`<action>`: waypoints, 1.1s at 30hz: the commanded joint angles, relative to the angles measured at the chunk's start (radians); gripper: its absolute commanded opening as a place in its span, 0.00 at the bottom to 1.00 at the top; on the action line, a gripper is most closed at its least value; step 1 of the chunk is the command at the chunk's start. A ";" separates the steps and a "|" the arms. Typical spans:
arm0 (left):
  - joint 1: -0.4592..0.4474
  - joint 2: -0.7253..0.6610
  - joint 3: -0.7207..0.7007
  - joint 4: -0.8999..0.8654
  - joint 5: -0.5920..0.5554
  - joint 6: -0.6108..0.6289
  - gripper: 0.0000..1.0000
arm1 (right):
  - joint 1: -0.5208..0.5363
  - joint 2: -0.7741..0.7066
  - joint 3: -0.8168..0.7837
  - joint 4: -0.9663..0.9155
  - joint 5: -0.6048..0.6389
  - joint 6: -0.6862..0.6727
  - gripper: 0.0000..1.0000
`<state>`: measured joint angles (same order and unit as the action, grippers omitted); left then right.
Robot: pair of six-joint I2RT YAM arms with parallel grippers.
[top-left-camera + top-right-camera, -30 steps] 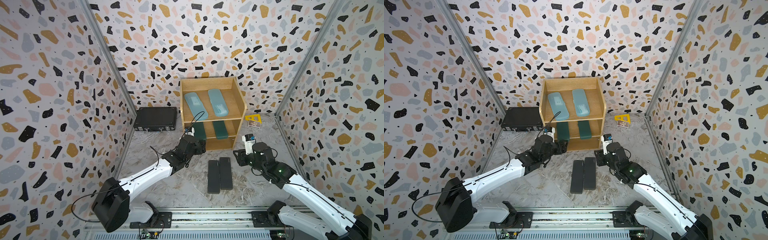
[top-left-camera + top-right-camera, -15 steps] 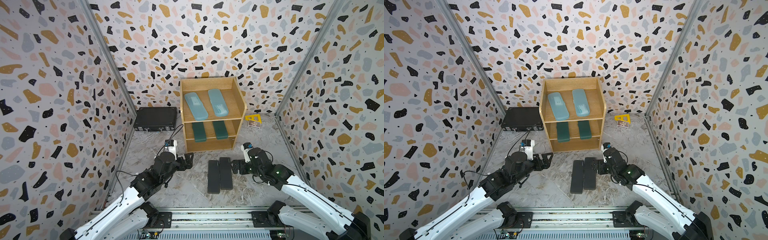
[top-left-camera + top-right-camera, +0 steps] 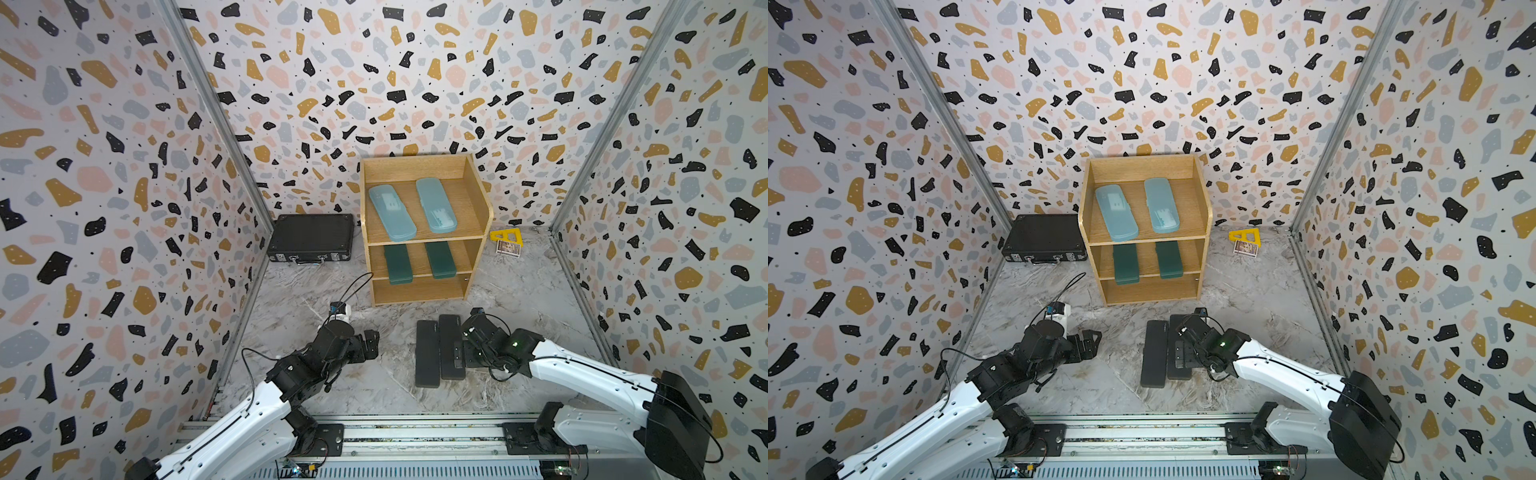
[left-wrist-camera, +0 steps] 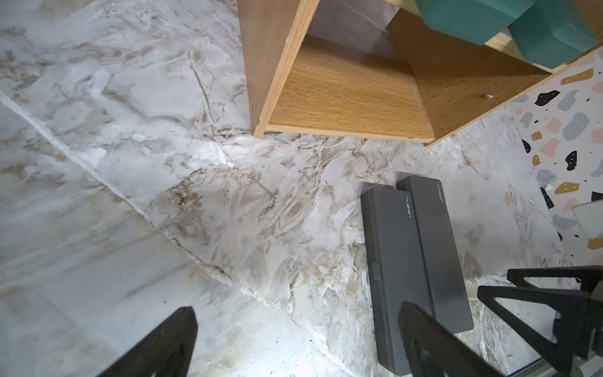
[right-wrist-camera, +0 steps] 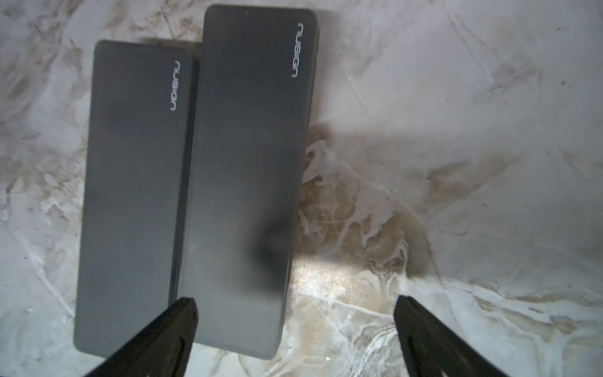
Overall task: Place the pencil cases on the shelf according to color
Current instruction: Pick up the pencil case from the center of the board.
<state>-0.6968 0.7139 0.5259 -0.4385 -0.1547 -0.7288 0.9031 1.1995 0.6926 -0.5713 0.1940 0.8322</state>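
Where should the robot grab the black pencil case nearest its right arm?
Probably from above, across its narrow width. The black case lies flat, outer long edge free; its inner edge touches the other black case, so one jaw must wedge between.

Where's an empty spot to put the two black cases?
The shelf's bottom tier is bare. The floor between the shelf front and the black cases is open too. Crowded: top tier holds both blue cases, middle tier both green cases.
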 commanded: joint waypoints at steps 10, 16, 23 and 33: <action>-0.003 -0.017 -0.035 0.035 0.016 -0.032 1.00 | 0.118 0.076 0.028 0.043 0.095 0.094 1.00; -0.003 -0.019 -0.036 0.030 0.020 -0.043 1.00 | 0.146 0.147 0.035 0.074 0.089 0.104 1.00; -0.003 -0.028 -0.041 0.029 0.023 -0.052 1.00 | 0.157 0.182 0.032 0.098 0.099 0.114 1.00; -0.003 -0.010 -0.047 0.041 0.029 -0.055 1.00 | 0.158 0.122 -0.031 -0.015 0.165 0.136 1.00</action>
<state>-0.6968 0.7021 0.4927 -0.4305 -0.1349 -0.7788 1.0569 1.3666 0.6830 -0.4946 0.3084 0.9501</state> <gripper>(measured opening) 0.993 0.995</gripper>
